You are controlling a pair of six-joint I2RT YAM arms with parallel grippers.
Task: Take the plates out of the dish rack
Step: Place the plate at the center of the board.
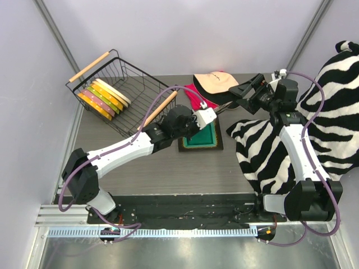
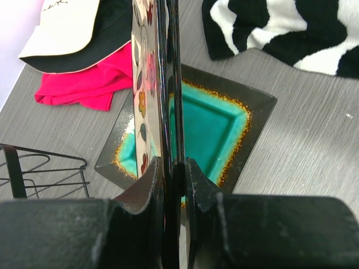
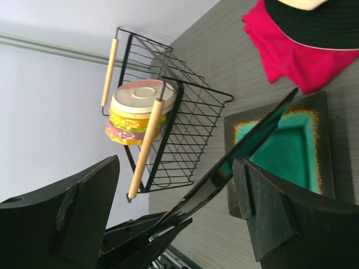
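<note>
A zebra-striped cloth point(image 1: 255, 148) covers the right of the dark wood-grain counter point(image 1: 168, 168). A crumpled red cloth point(image 2: 84, 84) and a cream-and-black cap point(image 1: 216, 81) lie behind a glossy square teal plate point(image 2: 207, 129) with a dark, speckled rim. Pale walls close in the sides. Directly over the teal plate, the left fingers point(image 2: 145, 188) are clamped on the flowered square plate point(image 2: 147, 73), held on edge. The right fingers point(image 3: 84, 196) hang apart near the cap. The round plates point(image 1: 104, 96) lean in a row in the black wire rack point(image 1: 140, 95), far left.
</note>
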